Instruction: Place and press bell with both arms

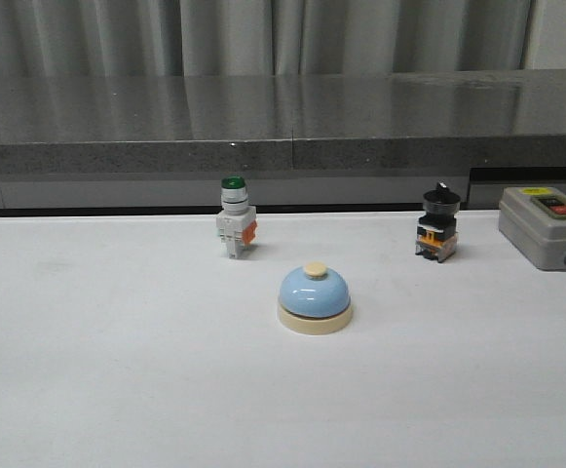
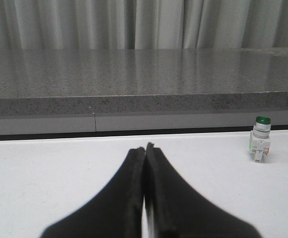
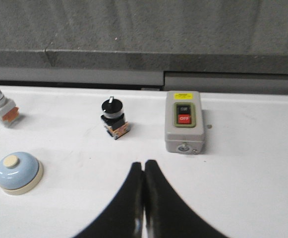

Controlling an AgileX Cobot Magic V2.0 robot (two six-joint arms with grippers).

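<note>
The light-blue bell (image 1: 314,299) with its cream base and cream button stands upright on the white table, near the middle in the front view. It also shows in the right wrist view, bell (image 3: 18,172), off to the side of my right gripper (image 3: 144,164), which is shut and holds nothing. My left gripper (image 2: 145,148) is shut too, empty, above bare table; the bell is out of its view. Neither arm appears in the front view.
A green-capped grey push-button switch (image 1: 234,217) stands behind the bell to the left. A black-knobbed switch (image 1: 438,225) stands behind to the right. A grey on/off box (image 1: 546,226) sits at the far right. A grey ledge (image 1: 283,117) runs along the table's back.
</note>
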